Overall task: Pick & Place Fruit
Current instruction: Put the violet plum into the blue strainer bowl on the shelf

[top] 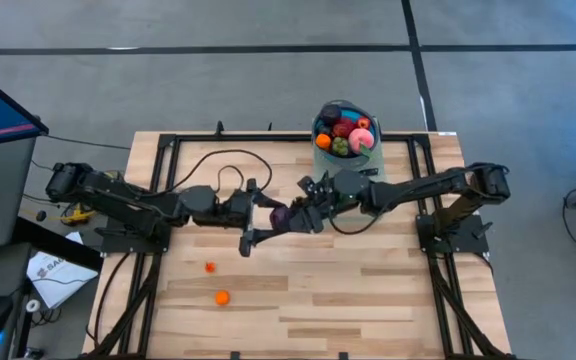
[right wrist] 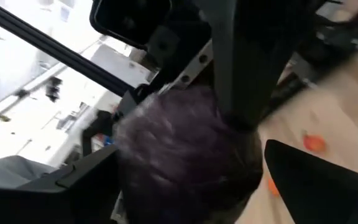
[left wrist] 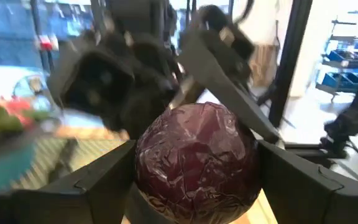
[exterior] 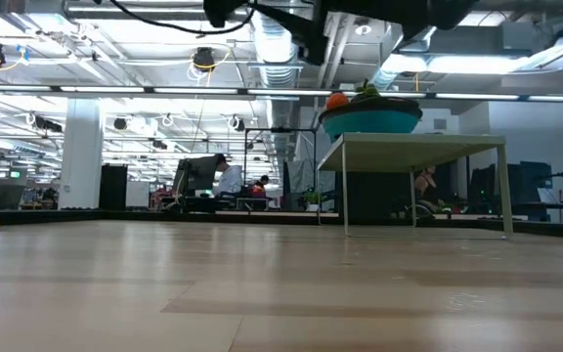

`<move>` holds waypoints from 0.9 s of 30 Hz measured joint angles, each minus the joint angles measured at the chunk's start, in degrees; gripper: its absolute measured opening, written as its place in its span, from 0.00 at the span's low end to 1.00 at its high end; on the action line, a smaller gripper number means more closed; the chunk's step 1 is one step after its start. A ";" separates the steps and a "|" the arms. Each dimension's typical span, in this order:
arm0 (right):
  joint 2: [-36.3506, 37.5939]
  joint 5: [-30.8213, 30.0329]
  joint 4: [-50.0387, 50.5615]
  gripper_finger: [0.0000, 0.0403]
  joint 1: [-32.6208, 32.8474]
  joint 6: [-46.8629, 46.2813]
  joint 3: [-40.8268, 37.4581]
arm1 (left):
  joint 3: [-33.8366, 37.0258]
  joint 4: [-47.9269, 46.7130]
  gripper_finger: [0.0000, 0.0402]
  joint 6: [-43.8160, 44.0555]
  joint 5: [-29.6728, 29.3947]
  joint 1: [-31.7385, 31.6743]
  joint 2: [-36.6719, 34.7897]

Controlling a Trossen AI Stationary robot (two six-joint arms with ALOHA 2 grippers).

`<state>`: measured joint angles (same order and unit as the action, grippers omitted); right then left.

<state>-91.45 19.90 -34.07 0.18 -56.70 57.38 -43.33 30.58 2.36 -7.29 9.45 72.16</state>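
Wooden tabletop (top: pixel 348 290) bears two orange fruits (top: pixel 222 297) below both arms.

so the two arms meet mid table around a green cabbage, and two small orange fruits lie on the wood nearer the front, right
Not quite: the cabbage is dark purple, not green, as the left wrist view shows. The rest holds: in the high view both arms meet over it mid table, and two small orange fruits lie on the wood nearer the front.

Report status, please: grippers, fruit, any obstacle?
Left gripper holds purple cabbage mid-table. Right gripper open, around it. Bowl full. Two orange fruits loose.
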 joint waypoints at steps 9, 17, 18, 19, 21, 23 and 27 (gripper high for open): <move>9.06 -0.41 26.36 0.88 0.67 4.87 -0.02 | -0.04 -5.64 0.75 4.20 2.02 0.00 0.00; 16.99 -0.63 47.81 0.84 5.54 7.46 2.29 | -0.13 -10.52 0.75 13.90 11.18 -0.20 -0.11; 16.98 -0.61 48.36 0.84 6.33 8.40 3.17 | -0.11 -11.12 0.75 14.95 12.03 -0.22 -0.09; 16.93 -0.61 48.16 0.83 7.12 9.64 3.92 | -0.11 -11.56 0.75 16.00 12.46 -0.22 -0.09; 16.60 -0.48 46.47 0.82 8.56 12.81 5.07 | -0.11 -12.12 0.75 17.48 13.41 -0.23 -0.09; 15.19 -0.34 41.66 0.81 9.58 16.36 5.94 | -0.11 -12.60 0.75 18.99 14.25 -0.71 -0.09; 12.35 -0.22 37.24 0.81 9.52 25.87 7.91 | -0.11 -12.63 0.75 20.89 15.24 -1.67 -0.05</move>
<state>-79.10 19.68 3.17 9.70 -30.83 65.29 -43.44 17.96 23.26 7.95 7.79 72.11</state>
